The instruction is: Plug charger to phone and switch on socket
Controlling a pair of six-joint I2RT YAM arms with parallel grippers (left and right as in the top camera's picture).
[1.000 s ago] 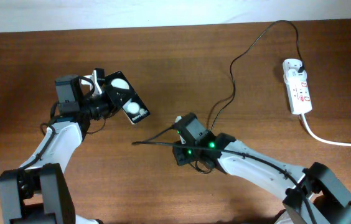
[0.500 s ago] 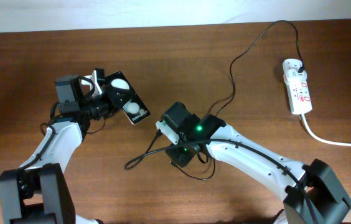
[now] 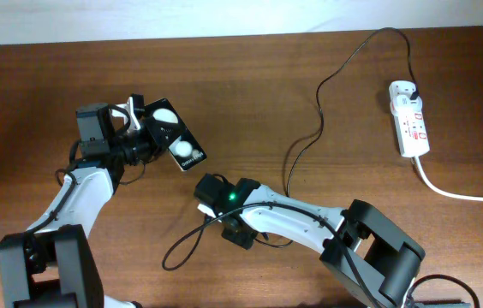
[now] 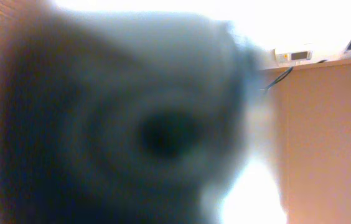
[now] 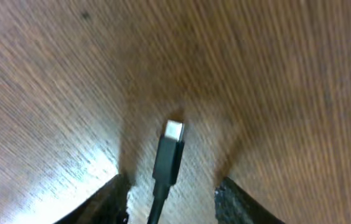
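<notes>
Brown wood-grain table (image 3: 310, 51) fills the overhead view, with a pale strip of wall along the 12 o'clock edge. Toward 10 o'clock from the centre, the left gripper (image 3: 133, 120) is clamped on one end of the phone (image 3: 177, 137). The phone is face up with its free end pointing to 4 o'clock. The left wrist view is a dark blur and adds nothing.

At 2 o'clock lies the socket (image 3: 410, 120), and the charger (image 3: 319, 111) appears to be plugged into its 12 o'clock end. The thin cable loops up toward the wall, runs down to the middle of the table and ends under the right gripper. Just below centre sits the right gripper (image 5: 174, 198). Its wrist view shows the jaws apart with the charger's tip (image 5: 170, 146) lying on the wood between them, touching neither finger, so nothing is gripped there.

Judging by this, the phone is secured and presented, and the mains end looks done. What is left is to close on the tip, carry it to 10 o'clock and seat it in the phone. Then the socket's switch must be pressed; I cannot tell its position.

Small white text sits at the phone's 4 o'clock end beside two white round spots, too small to read. Red markings on the socket are likewise illegible. No brand shows.
</notes>
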